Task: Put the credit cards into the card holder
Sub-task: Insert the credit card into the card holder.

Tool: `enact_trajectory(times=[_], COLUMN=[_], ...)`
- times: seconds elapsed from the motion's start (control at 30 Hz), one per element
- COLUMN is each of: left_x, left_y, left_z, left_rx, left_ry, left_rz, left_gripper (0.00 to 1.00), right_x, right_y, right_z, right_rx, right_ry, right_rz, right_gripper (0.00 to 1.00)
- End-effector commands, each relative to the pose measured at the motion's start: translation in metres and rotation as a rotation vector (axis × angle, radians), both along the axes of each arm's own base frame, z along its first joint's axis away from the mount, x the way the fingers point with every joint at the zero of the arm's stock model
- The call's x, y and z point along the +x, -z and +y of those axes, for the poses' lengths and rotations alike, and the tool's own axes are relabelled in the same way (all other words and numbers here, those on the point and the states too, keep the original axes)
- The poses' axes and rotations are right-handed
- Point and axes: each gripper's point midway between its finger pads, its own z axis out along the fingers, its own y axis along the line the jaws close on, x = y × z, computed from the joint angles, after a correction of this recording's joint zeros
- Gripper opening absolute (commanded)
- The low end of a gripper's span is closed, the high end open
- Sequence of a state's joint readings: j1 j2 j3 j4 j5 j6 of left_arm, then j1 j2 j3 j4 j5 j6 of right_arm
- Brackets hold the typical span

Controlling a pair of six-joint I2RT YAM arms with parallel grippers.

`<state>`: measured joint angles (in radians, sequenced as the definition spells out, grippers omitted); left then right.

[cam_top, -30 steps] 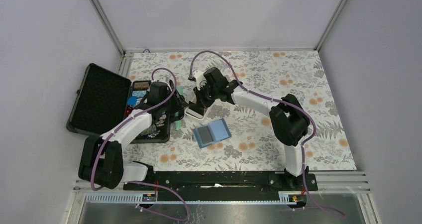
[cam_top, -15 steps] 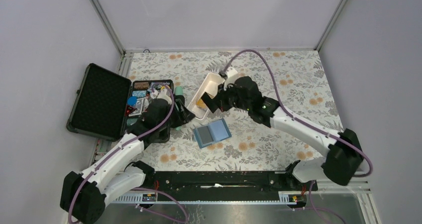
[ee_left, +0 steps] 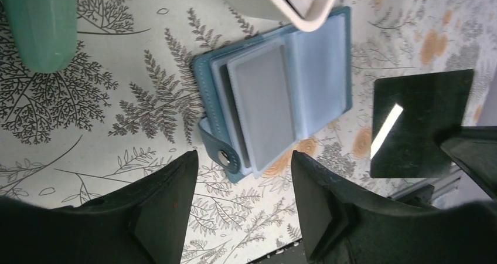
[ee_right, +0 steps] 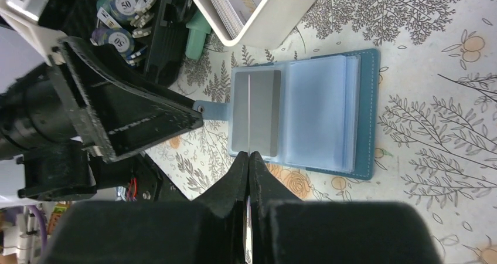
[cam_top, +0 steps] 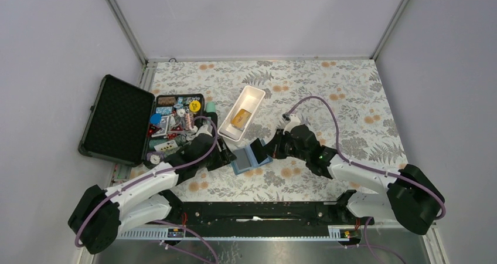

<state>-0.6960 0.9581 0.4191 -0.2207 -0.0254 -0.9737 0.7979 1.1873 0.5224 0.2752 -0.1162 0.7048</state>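
The teal-blue card holder (cam_top: 252,157) lies open on the floral cloth, with its light blue pages up. It also shows in the left wrist view (ee_left: 275,100) and the right wrist view (ee_right: 316,117). My right gripper (cam_top: 267,149) is shut on the dark credit card (cam_top: 256,148) and holds it upright just over the holder. The card is a dark square in the left wrist view (ee_left: 419,123) and a thin edge in the right wrist view (ee_right: 249,108). The golden-orange credit card (cam_top: 241,118) lies in the white tray. My left gripper (ee_left: 240,199) is open and empty, by the holder's snap tab (ee_left: 223,155).
The long white tray (cam_top: 253,92) stands just behind the holder. The open black case (cam_top: 117,117) with trinkets and poker chips (ee_right: 120,6) is at the left. A mint-green object (ee_left: 41,23) lies between the case and the tray.
My right arm has left the white tray and brought the dark card toward me, over the holder. My left arm has moved from the case to the holder's left edge.
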Motion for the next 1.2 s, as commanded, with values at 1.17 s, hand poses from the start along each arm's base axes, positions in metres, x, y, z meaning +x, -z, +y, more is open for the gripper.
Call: enact_trajectory(times=[1.17], left_x=[0.017], left_y=[0.054], left_z=[-0.002], left_rx=[0.076], left_ry=[-0.064], left_rz=[0.052], left_gripper=[0.42], right_x=[0.015], right_y=[0.061], right_z=[0.032], right_rx=[0.077], right_ry=[0.002], right_rz=[0.07], right_gripper=[0.0])
